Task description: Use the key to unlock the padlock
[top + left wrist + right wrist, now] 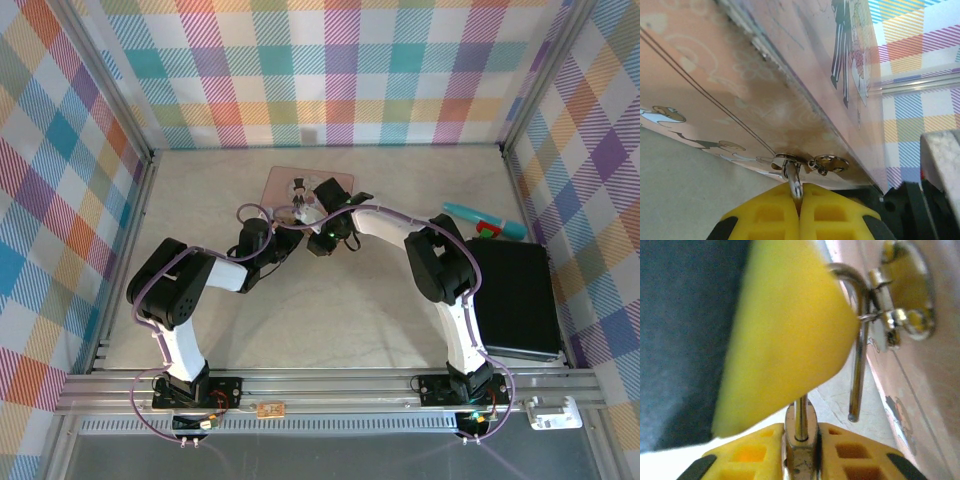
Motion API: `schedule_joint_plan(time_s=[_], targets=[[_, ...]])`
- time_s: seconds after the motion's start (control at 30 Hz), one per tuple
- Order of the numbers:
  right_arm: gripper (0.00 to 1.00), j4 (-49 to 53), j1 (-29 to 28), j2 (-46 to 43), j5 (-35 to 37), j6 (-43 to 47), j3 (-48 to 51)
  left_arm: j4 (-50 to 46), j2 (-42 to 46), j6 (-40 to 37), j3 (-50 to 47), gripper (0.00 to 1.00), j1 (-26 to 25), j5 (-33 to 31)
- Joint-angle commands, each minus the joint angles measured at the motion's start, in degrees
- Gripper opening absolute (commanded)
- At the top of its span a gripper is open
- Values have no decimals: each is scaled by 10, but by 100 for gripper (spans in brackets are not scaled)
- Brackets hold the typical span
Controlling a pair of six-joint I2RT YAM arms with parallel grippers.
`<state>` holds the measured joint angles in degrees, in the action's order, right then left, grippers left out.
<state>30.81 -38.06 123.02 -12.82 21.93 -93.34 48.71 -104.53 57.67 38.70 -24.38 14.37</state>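
Note:
The pink tin (300, 182) lies at the back middle of the table, and both arms reach to its near edge. A thin silver shackle (794, 180) hangs from the tin's clasp (827, 162), with my left gripper (801, 192) shut on it. The brass padlock body (801, 455) is clamped in my right gripper (801, 435). One leg of the shackle (858, 355) ends free beside the body, out of its hole. A yellow finger (785, 335) of the left gripper covers part of the shackle. The key is hidden.
A teal and red pen-like tool (485, 222) lies at the back right. A black slab (515, 295) fills the right side of the table. Plaid walls close in the back and both sides.

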Motion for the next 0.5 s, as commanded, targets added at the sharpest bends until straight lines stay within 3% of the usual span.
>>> schedule_joint_plan(time_s=[0.0,0.2,0.47], targets=[[38,-44,7,-66,-46,-76,24,9,-1,-2,-20,0,-5,-25],[48,-138,28,-160,-47,-259,108,136,-22,73,-75,0,-16,-122],[53,-147,62,-152,80,-456,88,231,-64,104,-90,0,-30,-184]])
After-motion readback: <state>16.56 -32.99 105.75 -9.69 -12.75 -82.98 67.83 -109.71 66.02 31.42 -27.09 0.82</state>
